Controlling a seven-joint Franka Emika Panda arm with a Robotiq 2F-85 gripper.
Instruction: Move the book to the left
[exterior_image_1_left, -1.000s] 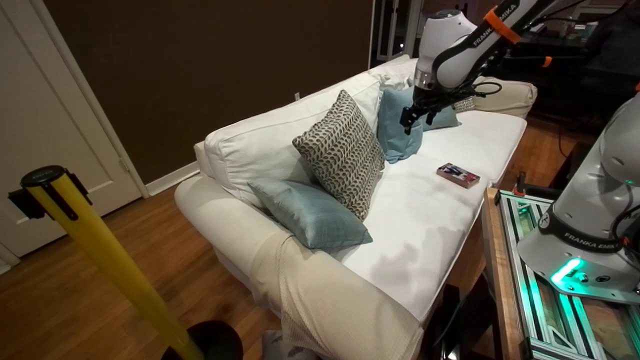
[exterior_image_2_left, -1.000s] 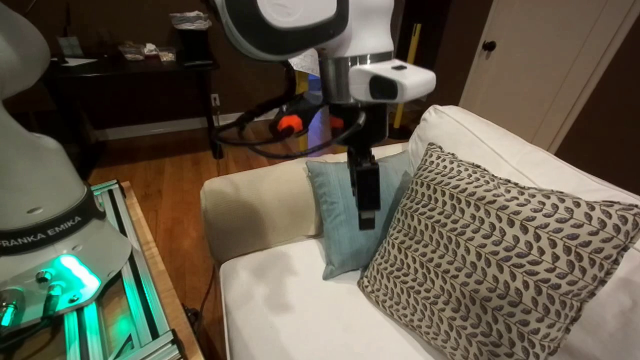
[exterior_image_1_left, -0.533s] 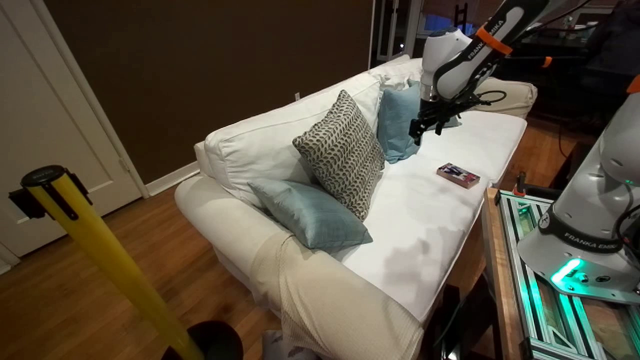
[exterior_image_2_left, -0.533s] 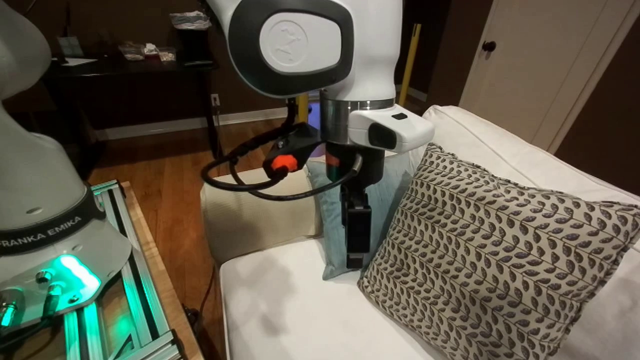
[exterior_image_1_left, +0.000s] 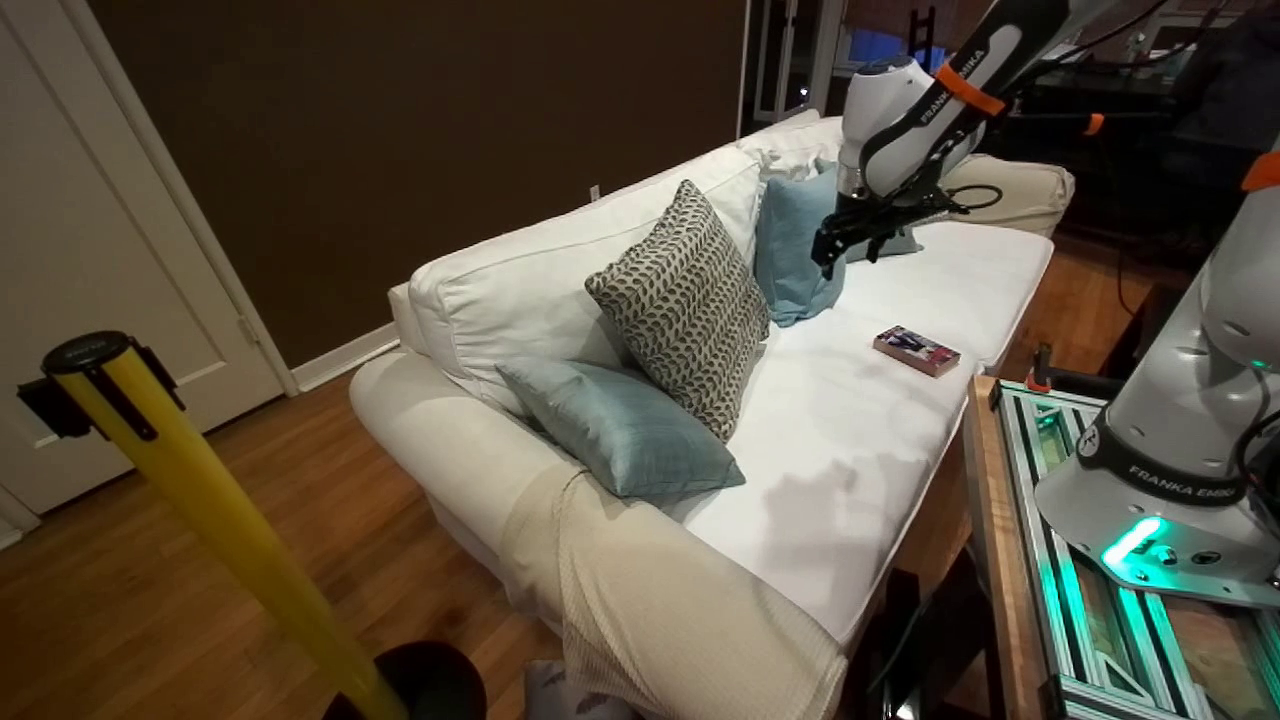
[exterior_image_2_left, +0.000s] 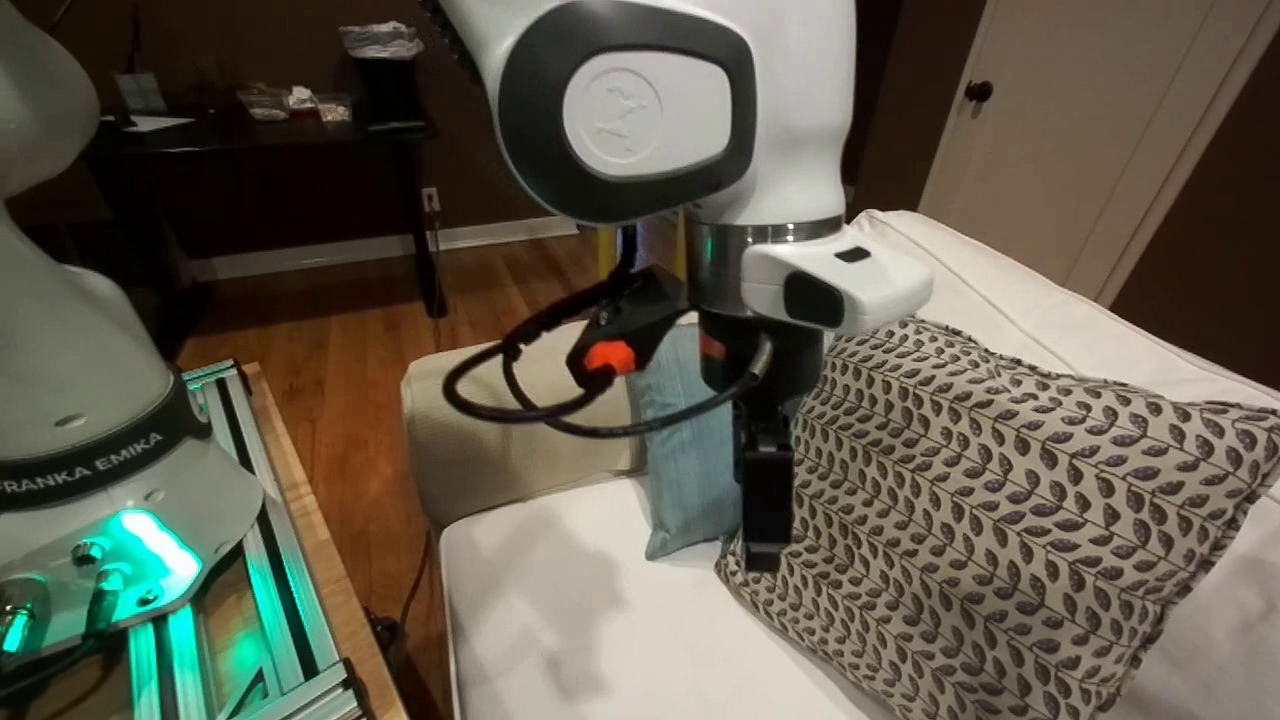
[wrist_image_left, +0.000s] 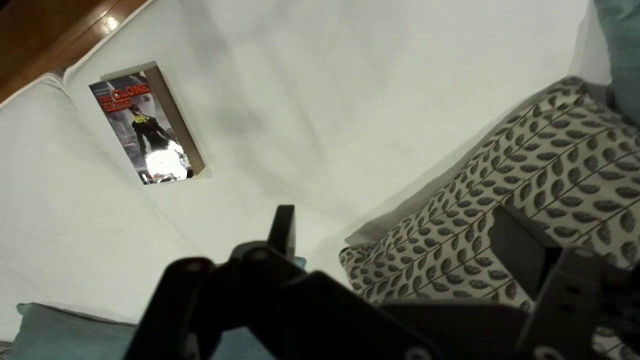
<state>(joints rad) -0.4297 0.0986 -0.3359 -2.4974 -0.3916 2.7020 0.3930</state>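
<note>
The book (exterior_image_1_left: 916, 350) lies flat on the white sofa seat, near the front edge, in an exterior view. Its cover shows a dark figure and red lettering in the wrist view (wrist_image_left: 142, 132), at the upper left, with glare on its lower end. The other exterior view does not show it. My gripper (wrist_image_left: 402, 240) is open and empty, its two fingers wide apart, with the patterned cushion and the seat behind them. It hangs above the seat, away from the book, toward the sofa back, in both exterior views (exterior_image_1_left: 848, 255) (exterior_image_2_left: 762, 545).
A grey patterned cushion (exterior_image_2_left: 1000, 520) leans on the sofa back close behind my gripper. Light-blue pillows (exterior_image_1_left: 620, 425) (exterior_image_1_left: 795, 245) stand on either side of it. The sofa arm (exterior_image_2_left: 520, 430) rises at the end. My base stands on a wood-edged table (exterior_image_1_left: 1000, 560) beside the sofa front.
My gripper came down toward the seat, then rose slightly and shifted toward the patterned cushion and sofa back. The book and the cushions have not moved.
</note>
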